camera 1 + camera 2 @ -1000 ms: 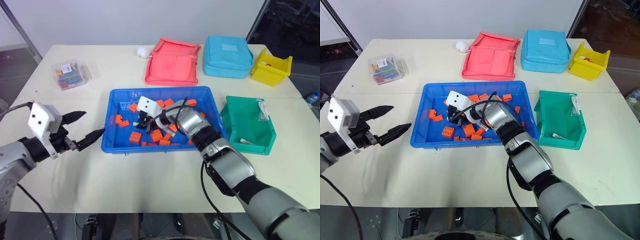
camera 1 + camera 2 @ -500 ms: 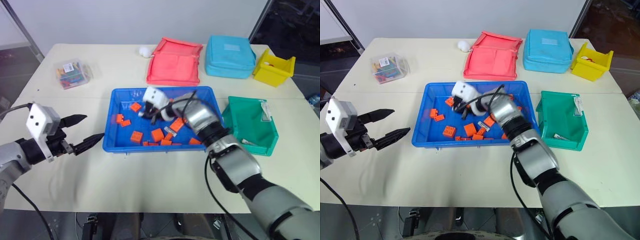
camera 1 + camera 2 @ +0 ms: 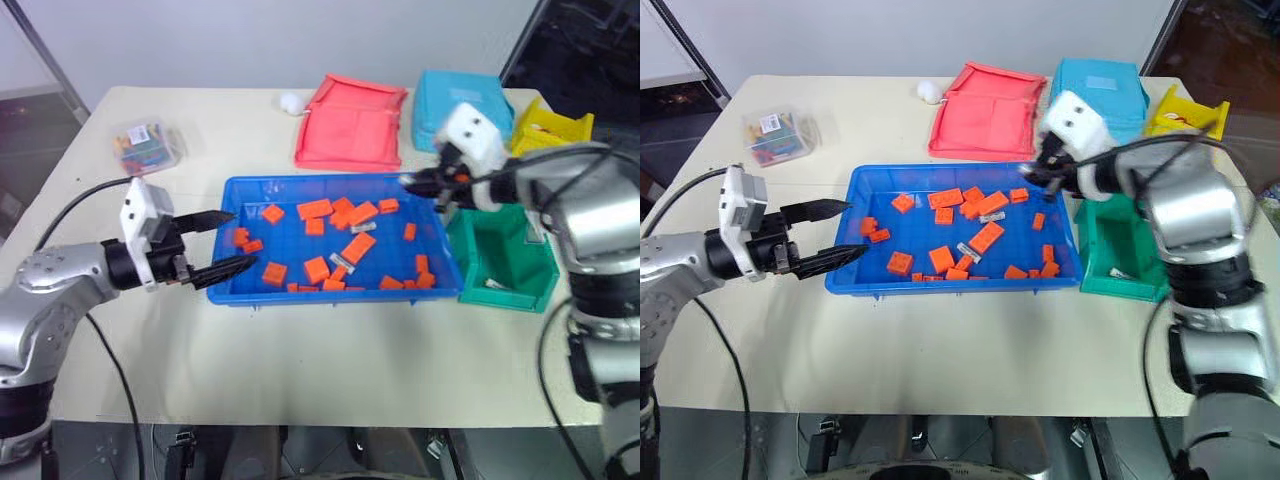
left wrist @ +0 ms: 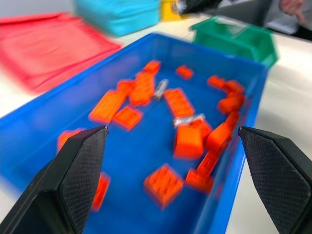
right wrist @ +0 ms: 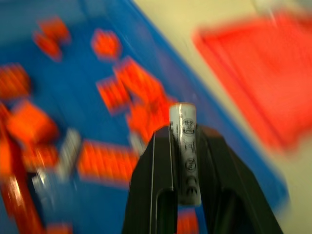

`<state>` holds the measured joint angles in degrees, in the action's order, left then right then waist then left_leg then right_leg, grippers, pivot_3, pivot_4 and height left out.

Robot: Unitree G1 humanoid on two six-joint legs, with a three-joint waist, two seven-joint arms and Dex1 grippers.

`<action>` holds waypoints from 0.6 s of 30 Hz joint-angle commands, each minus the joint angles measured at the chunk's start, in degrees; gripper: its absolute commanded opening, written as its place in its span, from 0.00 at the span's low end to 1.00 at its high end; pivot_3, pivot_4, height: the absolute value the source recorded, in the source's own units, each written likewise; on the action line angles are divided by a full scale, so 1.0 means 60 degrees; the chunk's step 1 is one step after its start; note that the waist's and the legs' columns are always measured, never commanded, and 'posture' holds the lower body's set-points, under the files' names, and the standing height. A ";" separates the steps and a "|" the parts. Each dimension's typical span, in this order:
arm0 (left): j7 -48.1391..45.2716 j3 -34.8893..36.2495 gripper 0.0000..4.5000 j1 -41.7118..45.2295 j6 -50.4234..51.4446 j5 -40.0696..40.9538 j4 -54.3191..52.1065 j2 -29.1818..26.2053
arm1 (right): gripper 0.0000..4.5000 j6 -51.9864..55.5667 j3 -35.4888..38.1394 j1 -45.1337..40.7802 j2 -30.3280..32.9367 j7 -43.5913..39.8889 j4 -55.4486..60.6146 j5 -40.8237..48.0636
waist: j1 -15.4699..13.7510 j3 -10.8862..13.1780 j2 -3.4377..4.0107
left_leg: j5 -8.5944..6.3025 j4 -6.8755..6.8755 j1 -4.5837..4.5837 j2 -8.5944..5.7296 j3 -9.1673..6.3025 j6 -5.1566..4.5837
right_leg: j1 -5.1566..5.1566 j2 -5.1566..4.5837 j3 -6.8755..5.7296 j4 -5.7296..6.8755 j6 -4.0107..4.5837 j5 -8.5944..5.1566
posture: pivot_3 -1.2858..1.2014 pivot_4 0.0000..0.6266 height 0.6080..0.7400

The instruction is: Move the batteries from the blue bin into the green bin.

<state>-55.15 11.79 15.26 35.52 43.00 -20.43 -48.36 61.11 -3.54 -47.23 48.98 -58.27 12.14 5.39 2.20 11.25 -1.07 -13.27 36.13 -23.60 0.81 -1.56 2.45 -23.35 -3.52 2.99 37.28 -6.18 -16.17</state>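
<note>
The blue bin [image 3: 330,297] sits mid-table, full of orange blocks [image 3: 316,269]. Two silver batteries [image 3: 357,230] [image 3: 337,262] lie loose among them, also seen in the left wrist view [image 4: 189,118]. My right gripper [image 3: 412,183] hovers over the blue bin's far right corner, beside the green bin [image 3: 503,250], and is shut on a battery [image 5: 185,151] standing upright between its fingers. Another battery [image 3: 490,284] lies inside the green bin. My left gripper [image 3: 243,238] is open, tips just over the blue bin's left rim, holding nothing.
A red pouch [image 3: 350,125], a light-blue pouch [image 3: 455,100] and a yellow bin [image 3: 552,130] line the far edge. A clear box of coloured pieces [image 3: 145,147] stands far left, and a white ball [image 3: 290,100] lies near the red pouch.
My right gripper rose out of the blue bin and swung right toward the green bin, carrying a battery. My left gripper moved right to the blue bin's left rim.
</note>
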 commanded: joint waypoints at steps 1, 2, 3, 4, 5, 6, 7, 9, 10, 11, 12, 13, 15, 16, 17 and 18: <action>-0.0424 -0.0353 1.00 0.0493 -0.0283 -0.0258 0.0388 0.0027 | 0.02 0.0394 0.1162 0.0439 0.1090 0.0133 0.0744 0.0253 | 0.0066 0.0000 0.0000 | -0.0002 -0.0002 0.0002 0.0005 0.0009 -0.0004 | -0.0005 0.0003 0.0005 -0.0001 0.0000 0.0000 | 0.52 0.24 1.00; -0.0499 -0.0474 1.00 0.0681 -0.0329 -0.0339 0.0578 0.0071 | 0.02 0.0384 0.1398 0.0760 0.1422 0.0185 0.0765 0.0265 | 0.0051 0.0000 0.0000 | -0.0003 -0.0004 0.0004 0.0009 0.0009 -0.0005 | -0.0006 0.0008 0.0006 0.0000 0.0000 0.0000 | 0.52 0.24 1.00; -0.0569 -0.0555 1.00 0.0818 -0.0364 -0.0409 0.0725 0.0104 | 0.02 0.0373 0.1553 0.0978 0.1643 0.0248 0.0784 0.0306 | 0.0059 -0.0002 -0.0003 | -0.0003 -0.0002 0.0005 0.0017 0.0004 -0.0005 | -0.0004 0.0023 0.0005 0.0001 0.0000 -0.0001 | 0.52 0.24 1.00; -0.0663 -0.0680 1.00 0.0970 -0.0423 -0.0489 0.0886 0.0149 | 0.02 0.0333 0.1719 0.1228 0.1831 0.0334 0.0798 0.0323 | 0.0064 -0.0002 -0.0002 | -0.0003 0.0001 0.0007 0.0022 0.0002 -0.0006 | -0.0002 0.0032 0.0006 0.0000 0.0000 -0.0001 | 0.52 0.24 1.00; -0.0753 -0.0810 1.00 0.1099 -0.0488 -0.0582 0.1016 0.0191 | 0.02 0.0355 0.1867 0.1445 0.1938 0.0428 0.0832 0.0376 | 0.0071 -0.0002 -0.0002 | -0.0003 0.0000 0.0011 0.0022 0.0004 -0.0006 | -0.0001 0.0032 0.0010 0.0004 0.0000 -0.0001 | 0.52 0.24 1.00; -0.0829 -0.0905 1.00 0.1197 -0.0540 -0.0668 0.1115 0.0226 | 0.02 0.0373 0.1983 0.1626 0.2006 0.0502 0.0868 0.0438 | 0.0075 -0.0002 -0.0002 | -0.0002 0.0002 0.0012 0.0022 0.0005 -0.0006 | -0.0001 0.0033 0.0011 0.0005 0.0000 0.0000 | 0.52 0.24 1.00; -0.0888 -0.0960 1.00 0.1261 -0.0573 -0.0737 0.1180 0.0257 | 0.02 0.0379 0.2060 0.1751 0.2053 0.0568 0.0895 0.0507 | 0.0070 -0.0002 -0.0002 | -0.0002 0.0004 0.0012 0.0023 0.0007 -0.0006 | 0.0000 0.0034 0.0013 0.0006 0.0000 0.0000 | 0.52 0.24 1.00; -0.0979 -0.1051 1.00 0.1448 -0.0647 -0.0856 0.1359 0.0326 | 0.02 0.0286 0.2156 0.2191 0.2152 0.0636 0.0882 0.0605 | 0.0048 -0.0002 -0.0002 | -0.0002 0.0009 0.0012 0.0022 0.0008 -0.0006 | 0.0001 0.0033 0.0016 0.0006 -0.0001 0.0000 | 0.52 0.24 1.00; -0.0990 -0.1071 1.00 0.1563 -0.0682 -0.0890 0.1460 0.0386 | 0.02 0.0207 0.2214 0.2454 0.2176 0.0704 0.0794 0.0609 | 0.0032 -0.0002 -0.0003 | -0.0002 0.0009 0.0011 0.0021 0.0008 -0.0006 | 0.0003 0.0032 0.0016 0.0006 -0.0001 0.0000 | 0.52 0.24 1.00; -0.1008 -0.1080 1.00 0.1645 -0.0714 -0.0937 0.1533 0.0431 | 0.13 0.0089 0.2287 0.2696 0.2172 0.0821 0.0660 0.0581 | 0.0025 -0.0002 -0.0004 | -0.0002 0.0009 0.0010 0.0021 0.0007 -0.0006 | 0.0005 0.0032 0.0015 0.0005 -0.0001 0.0000 | 0.52 0.24 1.00; -0.1023 -0.1083 1.00 0.1694 -0.0735 -0.0972 0.1580 0.0463 | 0.25 0.0000 0.2333 0.2837 0.2170 0.0918 0.0563 0.0577 | 0.0013 -0.0002 -0.0004 | -0.0002 0.0009 0.0007 0.0020 0.0006 -0.0006 | 0.0004 0.0030 0.0015 0.0004 -0.0001 0.0000 | 0.52 0.24 1.00; -0.1035 -0.1074 1.00 0.1712 -0.0760 -0.1015 0.1605 0.0467 | 0.35 -0.0032 0.2401 0.3001 0.2178 0.0927 0.0481 0.0648 | 0.0003 -0.0002 -0.0003 | -0.0002 0.0009 0.0006 0.0019 0.0006 -0.0006 | 0.0004 0.0029 0.0015 0.0004 -0.0001 0.0000 | 0.52 0.24 1.00; -0.1049 -0.1007 1.00 0.1696 -0.0768 -0.1063 0.1602 0.0442 | 0.55 -0.0174 0.2451 0.3261 0.2245 0.0997 0.0396 0.0697 | 0.0003 -0.0002 -0.0004 | -0.0002 0.0009 0.0004 0.0016 0.0007 -0.0006 | 0.0004 0.0025 0.0015 0.0003 -0.0002 0.0000 | 0.52 0.24 1.00; -0.1046 -0.0959 1.00 0.1673 -0.0755 -0.1075 0.1577 0.0420 | 0.65 -0.0234 0.2467 0.3308 0.2259 0.1078 0.0336 0.0704 | 0.0003 -0.0002 -0.0004 | -0.0002 0.0010 0.0004 0.0016 0.0006 -0.0006 | 0.0005 0.0025 0.0015 0.0003 -0.0002 0.0000 | 0.52 0.24 1.00; -0.1023 -0.0894 1.00 0.1640 -0.0733 -0.1075 0.1542 0.0393 | 0.76 -0.0301 0.2450 0.3297 0.2288 0.1118 0.0293 0.0728 | 0.0011 -0.0002 -0.0003 | -0.0002 0.0010 0.0004 0.0016 0.0006 -0.0006 | 0.0005 0.0025 0.0015 0.0003 -0.0002 0.0000 | 0.52 0.24 1.00; -0.1003 -0.0839 1.00 0.1609 -0.0713 -0.1070 0.1513 0.0368 | 0.90 -0.0374 0.2416 0.3230 0.2299 0.1173 0.0247 0.0745 | 0.0035 -0.0002 -0.0003 | -0.0002 0.0010 0.0005 0.0016 0.0006 -0.0006 | 0.0005 0.0025 0.0015 0.0004 -0.0002 0.0000 | 0.52 0.24 1.00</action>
<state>-61.12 4.97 24.76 31.96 36.66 -10.09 -45.48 60.40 8.77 -26.94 61.23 -51.92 13.09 9.73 2.41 11.24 -1.09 -13.29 36.19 -23.56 0.92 -1.53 2.42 -23.33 -3.37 3.08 37.30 -6.20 -16.17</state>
